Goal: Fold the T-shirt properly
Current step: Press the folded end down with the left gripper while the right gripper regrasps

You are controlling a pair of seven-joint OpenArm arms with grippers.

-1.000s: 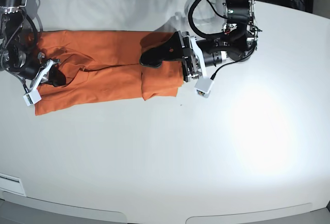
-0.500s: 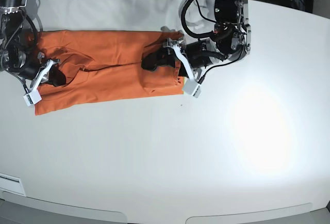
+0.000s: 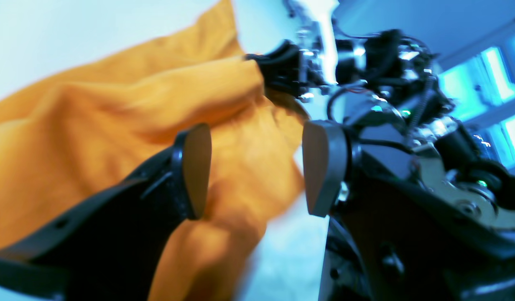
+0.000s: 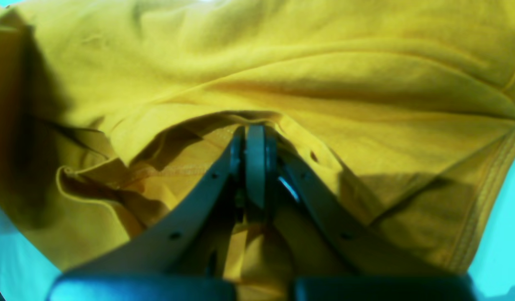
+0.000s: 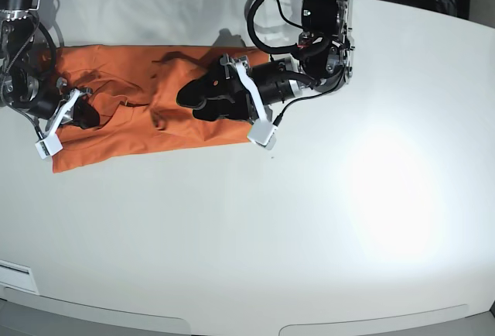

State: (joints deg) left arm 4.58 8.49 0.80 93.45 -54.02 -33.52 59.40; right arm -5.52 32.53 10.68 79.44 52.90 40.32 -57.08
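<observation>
The orange T-shirt (image 5: 139, 131) lies as a long, wrinkled band across the back left of the white table (image 5: 271, 235). My left gripper (image 5: 186, 97) hovers low over the shirt's middle-right part. In the left wrist view the left gripper (image 3: 257, 167) is open, with orange fabric (image 3: 94, 125) behind the gap and nothing pinched. My right gripper (image 5: 83, 115) is at the shirt's left end. In the right wrist view the right gripper (image 4: 255, 138) is shut on a raised fold of the shirt (image 4: 324, 62).
The left arm's body (image 5: 325, 26) reaches in from the back edge over the shirt's right end. A bright glare patch (image 5: 387, 189) lies on the table's right half. Cables and equipment sit behind the table's back edge.
My left gripper has swept left from the shirt's right end toward its middle. The flap hanging at the shirt's right end now lies flatter. The right arm has not moved.
</observation>
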